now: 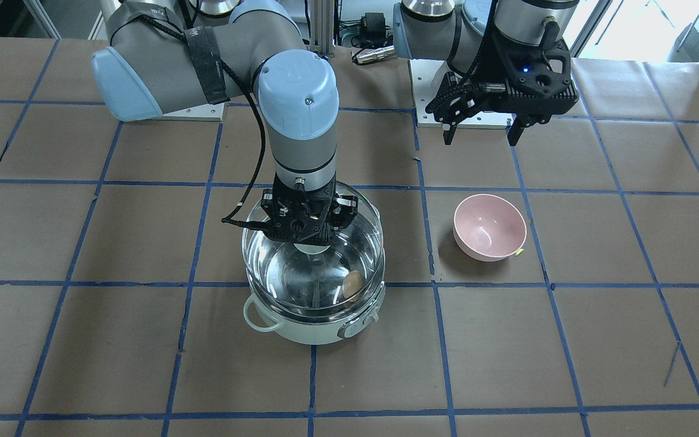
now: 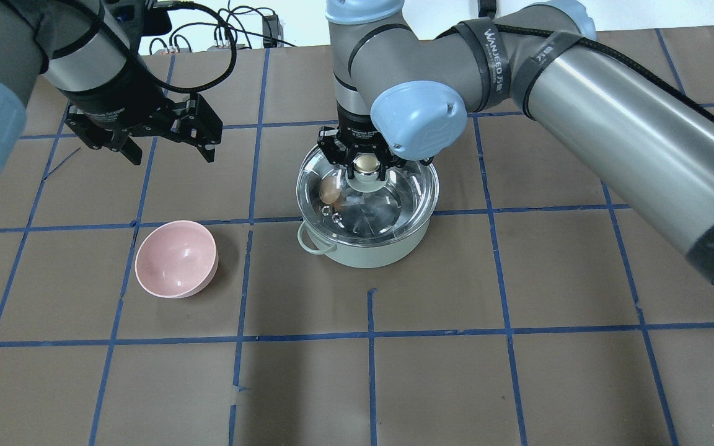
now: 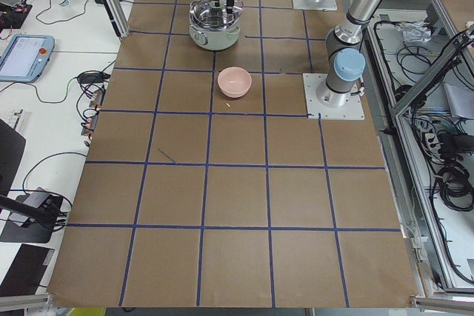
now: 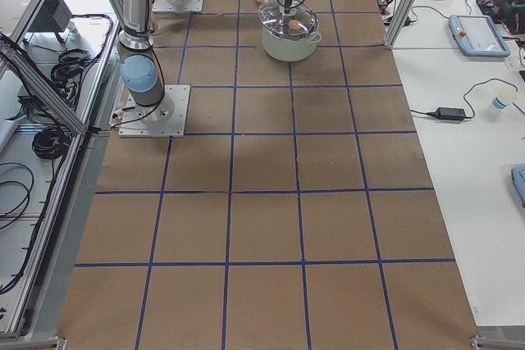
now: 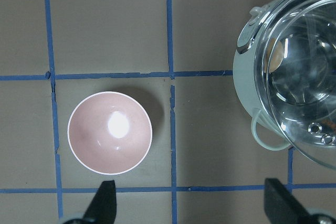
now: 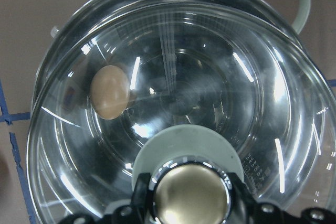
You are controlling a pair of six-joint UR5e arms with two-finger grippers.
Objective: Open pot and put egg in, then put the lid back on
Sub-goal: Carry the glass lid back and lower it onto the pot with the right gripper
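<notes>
Black WANJEED strap (image 2: 494,56), gripper (image 2: 366,166) on lid (image 2: 397,207)

4 ext, 2 wrist; pot (image 2: 366,255) shared

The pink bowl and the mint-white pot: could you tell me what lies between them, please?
Overhead view: only bare brown paper table, crossed by a blue tape line, separates the round pink bowl from the pale mint-white electric pot.
</notes>
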